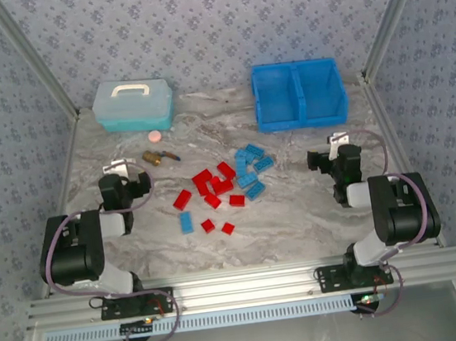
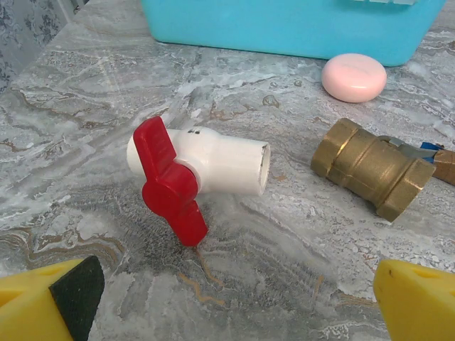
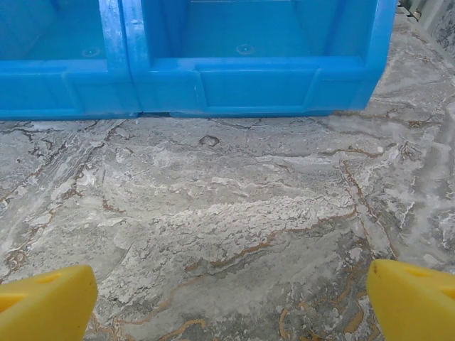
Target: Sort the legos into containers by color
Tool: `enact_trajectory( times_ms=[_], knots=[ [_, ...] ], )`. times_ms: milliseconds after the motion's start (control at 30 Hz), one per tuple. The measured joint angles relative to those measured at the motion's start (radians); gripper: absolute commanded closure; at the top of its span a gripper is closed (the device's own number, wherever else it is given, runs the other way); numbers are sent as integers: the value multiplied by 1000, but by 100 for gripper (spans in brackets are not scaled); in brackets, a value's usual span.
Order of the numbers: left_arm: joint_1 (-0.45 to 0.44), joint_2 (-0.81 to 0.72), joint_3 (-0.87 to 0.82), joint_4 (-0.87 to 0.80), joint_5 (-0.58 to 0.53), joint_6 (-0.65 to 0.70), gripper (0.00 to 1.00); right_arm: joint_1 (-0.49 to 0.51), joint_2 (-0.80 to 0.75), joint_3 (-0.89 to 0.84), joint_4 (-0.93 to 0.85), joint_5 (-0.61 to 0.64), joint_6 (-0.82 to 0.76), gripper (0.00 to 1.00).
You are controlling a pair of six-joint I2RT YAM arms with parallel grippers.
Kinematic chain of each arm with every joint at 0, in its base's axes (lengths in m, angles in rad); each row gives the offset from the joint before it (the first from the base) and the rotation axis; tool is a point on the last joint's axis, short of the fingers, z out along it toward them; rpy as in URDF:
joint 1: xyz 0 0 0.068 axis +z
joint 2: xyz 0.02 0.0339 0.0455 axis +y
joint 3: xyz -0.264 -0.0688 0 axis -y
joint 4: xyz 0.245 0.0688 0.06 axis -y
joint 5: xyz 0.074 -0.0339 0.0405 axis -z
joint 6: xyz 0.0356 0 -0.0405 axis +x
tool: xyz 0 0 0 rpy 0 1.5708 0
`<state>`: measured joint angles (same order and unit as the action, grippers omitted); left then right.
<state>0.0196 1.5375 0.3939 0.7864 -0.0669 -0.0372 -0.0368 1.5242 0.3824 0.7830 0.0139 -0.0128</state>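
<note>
Several red legos [image 1: 214,189] lie bunched at the table's middle, with two more [image 1: 217,226] nearer the front. Several light blue legos [image 1: 253,167] lie just right of them, and one blue lego [image 1: 186,222] sits apart at the front left. The bright blue bin [image 1: 298,94] stands at the back right, both compartments bare inside. In the right wrist view the bin's front wall [image 3: 213,78] and centre divider [image 3: 121,42] are close ahead. My left gripper [image 1: 118,169] [image 2: 238,312] is open over bare table, left of the legos. My right gripper [image 1: 337,144] [image 3: 231,312] is open over bare table, in front of the bin.
A pale teal lidded box [image 1: 132,104] [image 2: 284,25] stands at the back left, a round pink disc [image 1: 155,135] [image 2: 353,77] before it. A brass fitting [image 1: 153,156] [image 2: 370,167] and a white valve with a red handle [image 2: 192,167] lie ahead of my left gripper.
</note>
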Motion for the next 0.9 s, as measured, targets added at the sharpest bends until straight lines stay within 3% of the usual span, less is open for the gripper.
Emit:
enact_trajectory(
  times_ms=[633, 767, 900],
  knots=[
    [0, 0, 0, 0, 0, 0, 1, 0, -10, 1, -13, -3, 0, 0],
    [0, 0, 0, 0, 0, 0, 1, 18, -159, 47, -221, 79, 35, 0],
    [-2, -36, 0, -38, -2, 0, 1, 18, -370, 211, -539, 130, 201, 0]
  ],
)
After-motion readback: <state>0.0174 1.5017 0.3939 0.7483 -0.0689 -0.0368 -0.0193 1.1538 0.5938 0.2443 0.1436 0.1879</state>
